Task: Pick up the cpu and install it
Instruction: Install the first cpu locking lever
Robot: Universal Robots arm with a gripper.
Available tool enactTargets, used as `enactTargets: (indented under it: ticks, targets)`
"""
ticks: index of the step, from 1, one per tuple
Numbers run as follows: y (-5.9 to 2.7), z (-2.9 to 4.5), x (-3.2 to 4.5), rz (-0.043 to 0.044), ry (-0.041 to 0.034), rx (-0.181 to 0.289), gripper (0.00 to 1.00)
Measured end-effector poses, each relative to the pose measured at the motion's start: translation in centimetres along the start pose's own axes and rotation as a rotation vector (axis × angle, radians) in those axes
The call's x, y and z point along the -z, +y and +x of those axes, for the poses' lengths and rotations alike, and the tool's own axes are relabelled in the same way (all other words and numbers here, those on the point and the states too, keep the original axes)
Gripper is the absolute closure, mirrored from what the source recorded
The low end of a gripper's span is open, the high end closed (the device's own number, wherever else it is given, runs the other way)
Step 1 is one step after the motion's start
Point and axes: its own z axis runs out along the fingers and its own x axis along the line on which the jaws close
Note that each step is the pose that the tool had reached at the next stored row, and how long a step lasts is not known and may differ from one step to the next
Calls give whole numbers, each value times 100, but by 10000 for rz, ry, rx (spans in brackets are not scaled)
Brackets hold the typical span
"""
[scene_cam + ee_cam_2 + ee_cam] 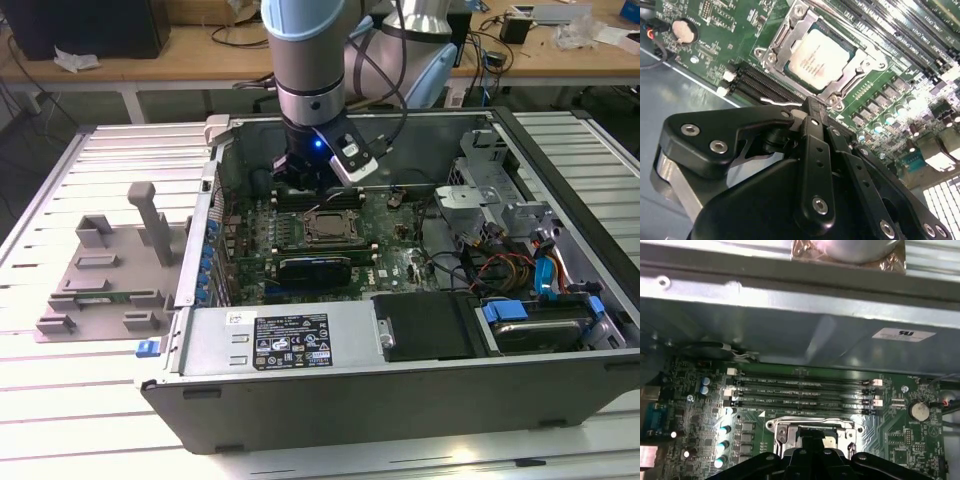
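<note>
You've got the cpu (pixel 821 60) lying flat, metal top up, in the socket (pixel 774 47) on the motherboard (pixel 715 30), inside the open computer case (pixel 400 390). The frame sits around it, so it looks seated. The claw (pixel 811 106) hangs just above the socket's far edge, tips pinched together on nothing, apart from the chip. My guess is it's there because placement is done. The grey tray (pixel 110 270) sits outside the case, on the exterior view's left.

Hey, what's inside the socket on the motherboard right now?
The cpu lies flat in the socket, silver top up. In the second wrist view the end effector covers part of the socket's edge, and whatever lies under the cpu is hidden.
</note>
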Motion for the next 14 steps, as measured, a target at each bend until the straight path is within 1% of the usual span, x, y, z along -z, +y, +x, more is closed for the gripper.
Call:
enactTargets:
  ticks: [3,7,10,14]
  targets:
    - [5,0,-20,-12,-1,-3,89]
    - [49,-9,-52,-50,-5,-5,89]
    - [62,-42,-91,-49,-4,-5,89]
    - [104,-51,-126,-50,-6,-7,89]
